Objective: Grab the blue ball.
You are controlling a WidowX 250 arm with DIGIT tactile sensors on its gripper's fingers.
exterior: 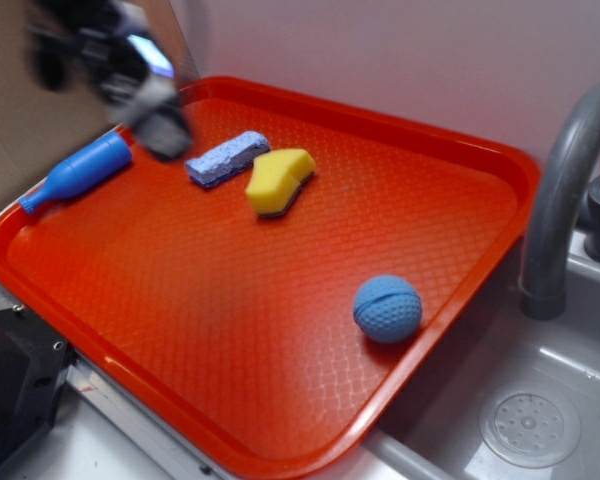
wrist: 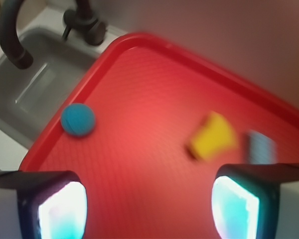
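The blue ball is sitting on the red tray, toward the tray's near right edge in the exterior view, close to the rim beside the sink. Nothing is touching it. In the wrist view the ball is showing at the left, just inside the tray's rim.

The tool is hanging blurred over the far left corner of the tray, well apart from the ball. In the wrist view its two fingers are standing spread wide with bare tray showing between them, and they are pinching nothing.

A yellow sponge is lying near the middle of the tray's far side, with a pale blue sponge just beside it on the left. A blue bottle-shaped toy is lying on its side at the tray's left edge, near the tool. A grey faucet is arching up at the right, beside the tray, and the sink's drain is showing below it.
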